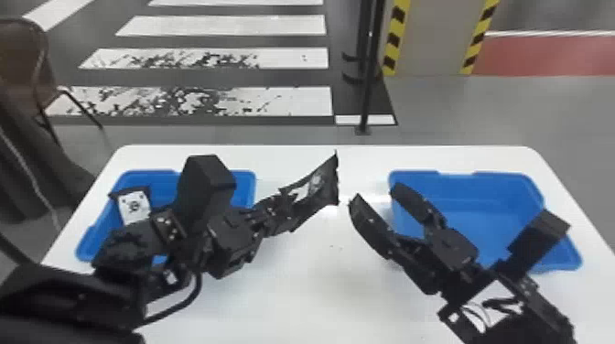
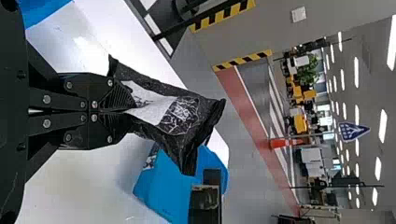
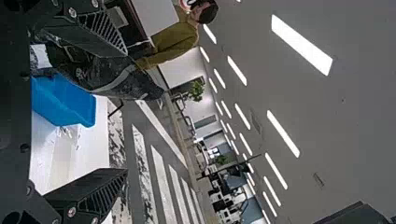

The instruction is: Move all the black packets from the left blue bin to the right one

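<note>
Left pincer [image 1: 284, 210] clamps one end of a black packet [image 1: 322, 183], apparently above the tabletop [image 1: 293, 297]; right pincer [image 1: 375, 193] stands wide, apart from it.

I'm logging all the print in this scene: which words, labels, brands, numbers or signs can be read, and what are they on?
No text is readable.
White label on the black plastic packet in the left gripper: too blurred.
White label on the black packet at the left blue plastic bin: too small.
Blue pointed sign with white marks, in the background: too small.
</note>
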Motion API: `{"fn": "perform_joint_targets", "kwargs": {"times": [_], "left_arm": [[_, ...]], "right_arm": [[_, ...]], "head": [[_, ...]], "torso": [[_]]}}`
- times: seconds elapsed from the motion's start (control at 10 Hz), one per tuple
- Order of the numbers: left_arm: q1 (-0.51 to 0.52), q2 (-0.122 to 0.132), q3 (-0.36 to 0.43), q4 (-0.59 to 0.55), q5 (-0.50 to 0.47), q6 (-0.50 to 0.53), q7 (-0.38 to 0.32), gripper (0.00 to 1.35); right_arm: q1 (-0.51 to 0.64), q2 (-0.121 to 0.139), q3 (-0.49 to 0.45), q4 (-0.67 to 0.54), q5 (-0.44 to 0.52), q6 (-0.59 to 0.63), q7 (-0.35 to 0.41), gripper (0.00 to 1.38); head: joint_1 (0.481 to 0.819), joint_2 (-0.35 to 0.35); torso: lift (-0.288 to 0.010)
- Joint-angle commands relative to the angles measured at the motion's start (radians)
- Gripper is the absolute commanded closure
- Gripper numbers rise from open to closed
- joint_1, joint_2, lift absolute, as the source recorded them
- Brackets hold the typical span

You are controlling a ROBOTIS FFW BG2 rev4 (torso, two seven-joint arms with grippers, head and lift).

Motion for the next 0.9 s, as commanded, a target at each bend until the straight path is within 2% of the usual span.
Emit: {"fn": "perform_joint_targets", "kwargs": {"times": [0.0,0.4,0.5,0.7,0.8], "left_arm": [[-0.004,0.001,-0.007,0.000,0.007,0.000,0.003,1.21],[-0.007,0.002,-0.015,0.005,0.007,0.007,0.006,1.21],[-0.007,0.002,-0.017,0.005,0.009,0.007,0.006,1.21],[-0.009,0.002,-0.023,0.010,0.025,0.002,0.008,1.21],[-0.011,0.004,-0.027,0.015,0.033,-0.002,0.008,1.21]], "right_arm": [[-0.032,0.007,0.015,0.014,0.002,0.018,0.000,0.14],[-0.034,0.013,0.087,-0.016,-0.052,0.026,0.009,0.14],[-0.032,0.013,0.097,-0.023,-0.052,0.060,0.009,0.14],[-0.066,0.015,0.117,0.011,-0.046,0.080,0.011,0.16],[-0.088,0.015,0.119,0.034,-0.040,0.080,0.014,0.30]], "head": [[0.695,0.019],[0.695,0.050],[0.695,0.064],[0.695,0.085],[0.695,0.088]], "torso": [[-0.140],[-0.140],[-0.140],[-0.140],[-0.140]]}}
